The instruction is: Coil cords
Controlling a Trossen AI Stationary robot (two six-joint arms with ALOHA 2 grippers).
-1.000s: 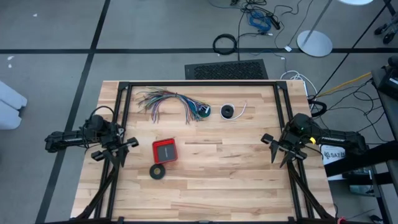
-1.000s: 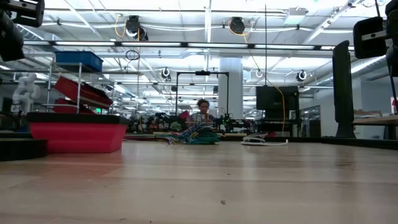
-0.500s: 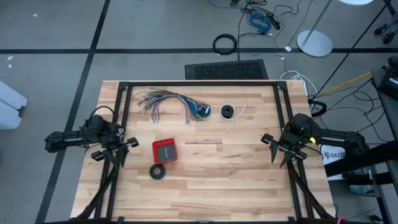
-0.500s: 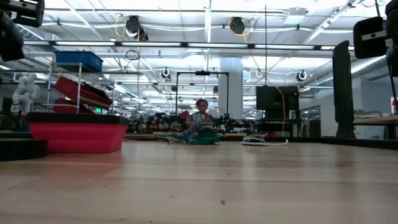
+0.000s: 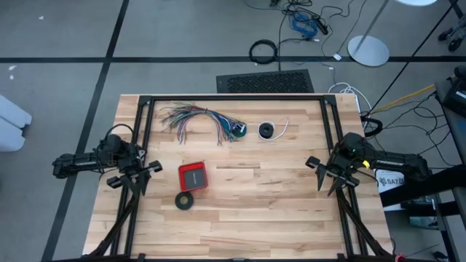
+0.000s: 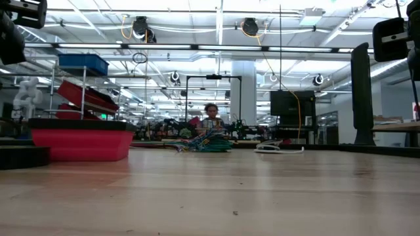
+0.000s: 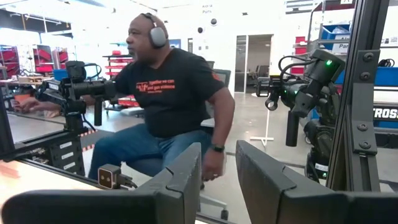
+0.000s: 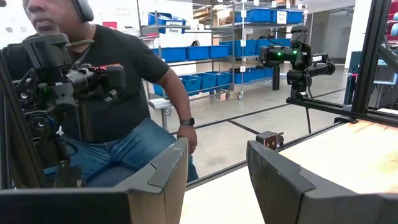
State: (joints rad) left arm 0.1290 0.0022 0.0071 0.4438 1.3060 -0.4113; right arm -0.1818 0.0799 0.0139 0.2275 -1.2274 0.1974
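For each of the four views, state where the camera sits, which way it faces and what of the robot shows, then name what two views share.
High view: above the table, looking straight down; both arms, left gripper, right gripper.
Low view: at tabletop height, looking level across to the room; arm parts at the upper corners.
Left wrist view: on the left arm, facing off the table; own open fingers, a seated person.
Right wrist view: on the right arm; own open fingers.
Shared: high and low views both show the red box; both wrist views show the person.
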